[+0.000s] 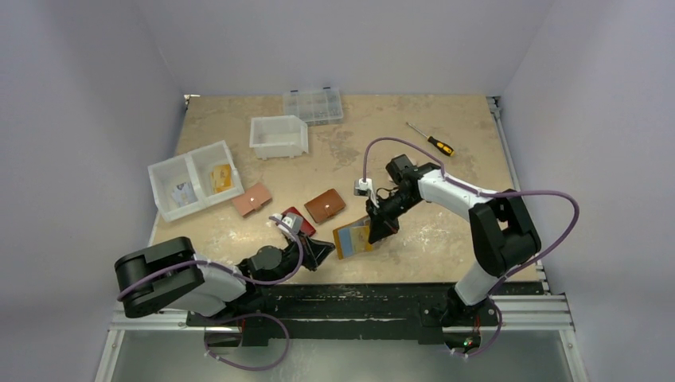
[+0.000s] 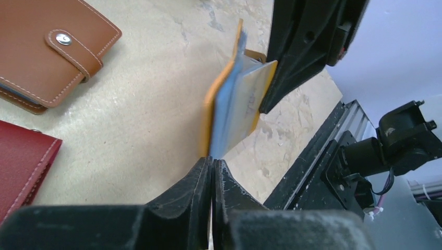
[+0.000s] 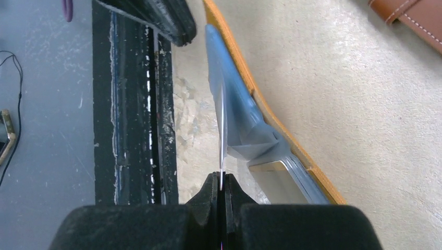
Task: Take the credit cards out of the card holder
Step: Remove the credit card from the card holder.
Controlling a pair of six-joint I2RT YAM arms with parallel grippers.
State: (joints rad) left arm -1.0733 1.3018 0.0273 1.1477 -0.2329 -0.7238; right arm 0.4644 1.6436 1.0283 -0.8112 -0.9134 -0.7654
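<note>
- Top external: the card holder [image 1: 354,237] sits open close to the near edge of the table [image 1: 477,159], with the left gripper [image 1: 321,251] and the right gripper [image 1: 376,231] on either side of it.
- Left wrist: the left gripper [image 2: 212,169] is closed on the holder's lower edge, propping it up on edge. A light blue plastic sleeve and a whitish card [image 2: 253,96] stick out. The leather looks soft and will likely flex.
- Right wrist: the right gripper [image 3: 222,182] is pinched on the whitish card [image 3: 222,146], seen edge-on. The card is probably light, stiff and slick, so it is best gripped flat on its exposed end and pulled straight.
</note>
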